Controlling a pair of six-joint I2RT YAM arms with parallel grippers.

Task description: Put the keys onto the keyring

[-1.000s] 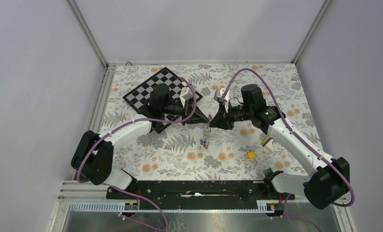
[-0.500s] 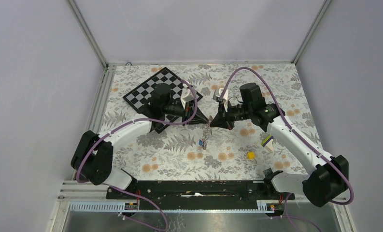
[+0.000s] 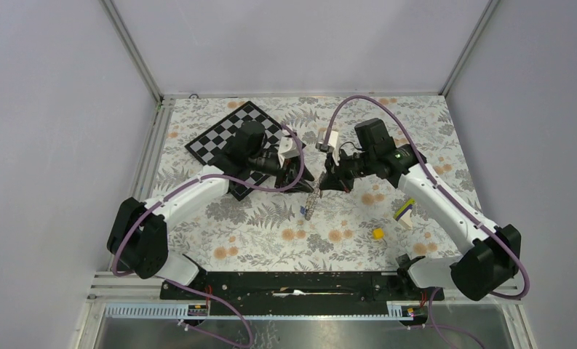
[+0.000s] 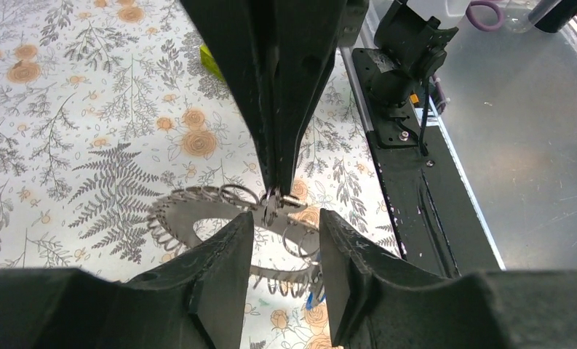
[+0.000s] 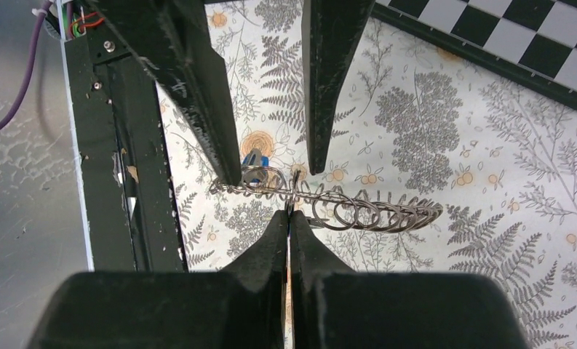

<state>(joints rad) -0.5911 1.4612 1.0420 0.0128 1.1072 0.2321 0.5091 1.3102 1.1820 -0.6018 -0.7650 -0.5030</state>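
Right gripper [image 5: 289, 217] clenched on keyring [image 5: 365, 212], coil held stretched above the floral surface [image 3: 234, 225]. Left gripper [image 4: 285, 219] released, fingers straddling the pinch point. Blue key [image 5: 253, 158] at coil's end; threaded or not, cannot tell

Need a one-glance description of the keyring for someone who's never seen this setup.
On the floral table, look right of the chessboard, mid-table where the left pincer and right pincer meet. The keyring is pinched there in the shut right pincer: a grey-silver loop of fine wire coils. It is the only coiled metal thing, far larger than the tiny blue key beside it.
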